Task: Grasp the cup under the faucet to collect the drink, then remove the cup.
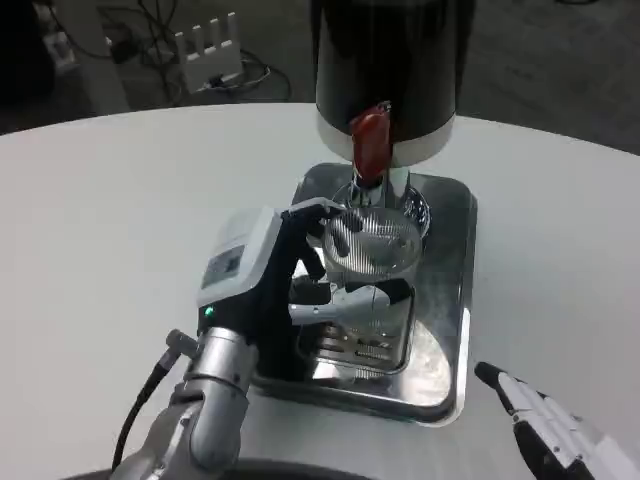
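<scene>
The white round worktop (pixel 110 210) carries a shiny metal drip tray (pixel 452 300) near its middle. The tray lies flat, directly on the worktop.

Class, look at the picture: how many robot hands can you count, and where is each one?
2. The left hand grips the clear cup under the red faucet lever on the metal tray. The right hand hovers at the lower right, holding nothing.

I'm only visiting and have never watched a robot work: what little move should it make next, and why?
Probably the right hand should reach up to the red tap lever. The left hand already holds the clear cup on the metal tray right below the dispenser, while the right hand waits low by the table's edge, holding nothing.
</scene>
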Available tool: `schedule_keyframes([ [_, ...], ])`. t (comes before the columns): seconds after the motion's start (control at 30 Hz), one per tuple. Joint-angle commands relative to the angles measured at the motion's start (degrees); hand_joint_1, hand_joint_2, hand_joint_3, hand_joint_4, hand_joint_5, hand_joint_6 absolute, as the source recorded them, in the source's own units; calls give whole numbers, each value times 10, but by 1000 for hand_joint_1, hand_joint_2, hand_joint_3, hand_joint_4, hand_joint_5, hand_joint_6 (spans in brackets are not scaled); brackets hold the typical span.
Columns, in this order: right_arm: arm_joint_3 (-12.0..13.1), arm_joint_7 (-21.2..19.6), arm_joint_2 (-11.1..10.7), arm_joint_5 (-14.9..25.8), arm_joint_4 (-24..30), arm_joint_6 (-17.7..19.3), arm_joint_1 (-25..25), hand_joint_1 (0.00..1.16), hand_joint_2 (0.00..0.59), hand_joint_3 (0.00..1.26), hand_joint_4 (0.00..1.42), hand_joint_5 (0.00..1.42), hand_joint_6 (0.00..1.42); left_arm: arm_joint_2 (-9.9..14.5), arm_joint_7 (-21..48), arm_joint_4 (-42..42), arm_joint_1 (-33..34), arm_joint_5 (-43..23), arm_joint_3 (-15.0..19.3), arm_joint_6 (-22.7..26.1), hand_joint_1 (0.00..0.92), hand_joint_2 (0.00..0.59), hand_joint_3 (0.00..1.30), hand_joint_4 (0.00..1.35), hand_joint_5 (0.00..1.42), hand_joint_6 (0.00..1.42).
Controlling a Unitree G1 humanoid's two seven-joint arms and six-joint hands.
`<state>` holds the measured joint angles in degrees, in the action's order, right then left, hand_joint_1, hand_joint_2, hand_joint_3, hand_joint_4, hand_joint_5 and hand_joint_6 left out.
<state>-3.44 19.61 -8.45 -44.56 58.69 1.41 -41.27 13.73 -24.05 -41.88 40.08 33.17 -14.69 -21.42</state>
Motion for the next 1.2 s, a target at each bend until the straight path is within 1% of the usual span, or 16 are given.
schedule_keyframes([
  [0.03,-5,-8,-1,-1,-1,10,-9,428,437,0,0,0,0,13,-12,18,-23,7,3,14,492,9,703,731,801,578],
  [0.23,-5,-11,0,0,-1,12,-13,428,437,0,0,0,0,16,-13,35,-30,8,5,20,480,17,673,709,790,576],
  [0.33,-4,-11,0,1,-1,11,-16,428,437,0,0,0,0,16,-10,39,-33,9,3,23,433,40,598,637,767,587],
  [0.37,-4,-11,0,1,-2,11,-16,428,437,0,0,0,0,16,-6,39,-34,9,2,23,394,66,548,593,724,573],
  [0.4,-4,-11,0,1,-3,11,-15,428,437,0,0,0,0,16,-1,39,-34,9,0,23,349,82,487,539,652,530],
  [0.43,-4,-11,0,2,-4,10,-14,428,437,0,0,0,0,16,3,37,-34,8,-1,23,322,78,435,473,590,498],
  [0.5,-4,-10,0,1,-5,9,-12,428,437,0,0,0,0,17,8,34,-35,9,-4,21,297,79,305,321,454,447],
  [0.53,-5,-8,-1,1,-6,9,-10,428,437,0,0,0,0,19,6,33,-35,13,-7,20,285,74,188,179,299,360],
  [0.57,-6,-3,-3,0,-6,7,-7,428,437,0,0,0,0,21,5,33,-35,17,-9,19,258,52,38,36,159,261],
  [0.6,-8,2,-5,-1,-6,5,-4,428,437,0,0,0,0,22,6,33,-34,18,-10,19,215,24,8,7,32,143],
  [0.67,-9,5,-6,1,-7,3,-2,428,437,0,0,0,0,24,12,32,-31,15,-11,18,160,1,0,0,1,15],
  [0.7,-9,5,-6,2,-8,1,-2,428,437,0,0,0,0,25,20,31,-29,12,-12,17,155,0,0,0,0,3],
  [0.77,-9,3,-6,1,-8,0,-4,428,437,0,0,0,0,28,36,29,-27,3,-12,11,112,0,0,0,0,0],
  [0.97,-9,0,-7,3,-10,1,-7,425,441,3,0,0,0,37,73,34,-38,-25,-3,-4,38,0,0,0,0,0],
  [1.07,-13,-3,-4,1,-13,0,-5,422,444,5,0,0,0,44,109,48,-56,-61,11,-27,1,0,0,0,0,0],
  [1.2,-20,-3,-2,-5,-18,-1,-2,419,445,10,0,0,0,47,108,122,-103,-82,37,-19,0,0,0,0,0,0],
])
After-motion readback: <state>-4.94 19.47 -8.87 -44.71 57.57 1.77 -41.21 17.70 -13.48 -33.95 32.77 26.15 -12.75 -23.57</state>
